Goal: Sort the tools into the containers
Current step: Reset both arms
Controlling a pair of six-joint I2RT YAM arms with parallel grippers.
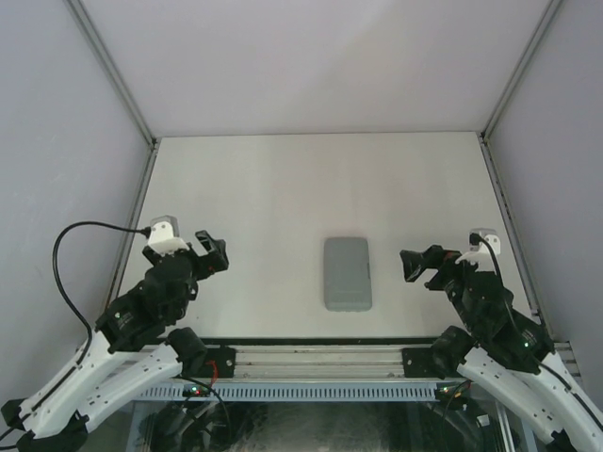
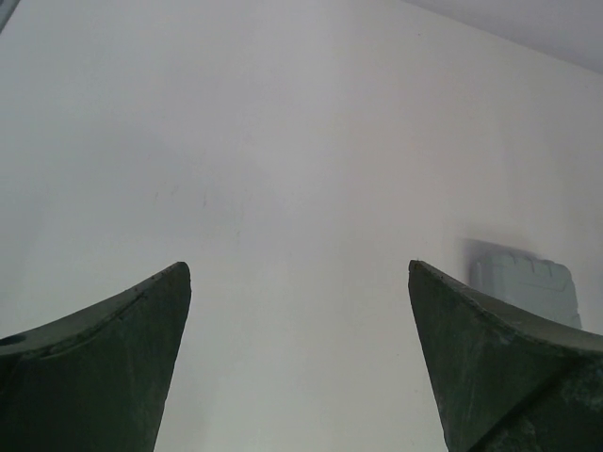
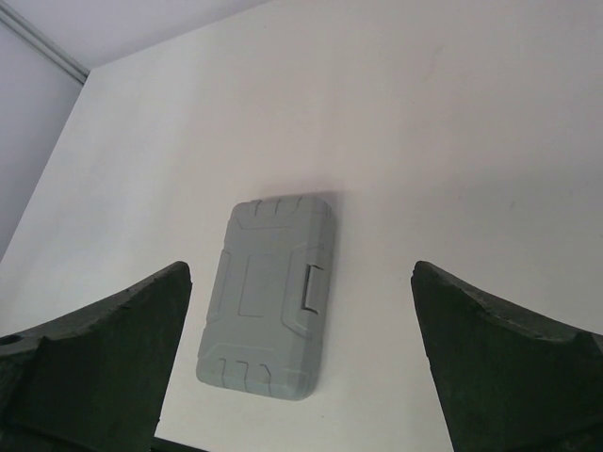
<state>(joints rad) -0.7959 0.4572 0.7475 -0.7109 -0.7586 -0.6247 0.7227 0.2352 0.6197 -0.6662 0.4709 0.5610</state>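
Between the gaping claws (image 1: 217,252) (image 1: 412,266) lies the closed case (image 1: 348,273).

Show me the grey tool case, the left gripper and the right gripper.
grey tool case (image 1: 348,273), top view, middle of closed lid.
left gripper (image 1: 213,252), top view, between its open fingertips.
right gripper (image 1: 413,265), top view, between its open fingertips.

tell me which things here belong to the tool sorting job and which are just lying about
Job: grey tool case, closed, lying flat; no tools in sight.
Not the job: table, metal rail under the arm bases.
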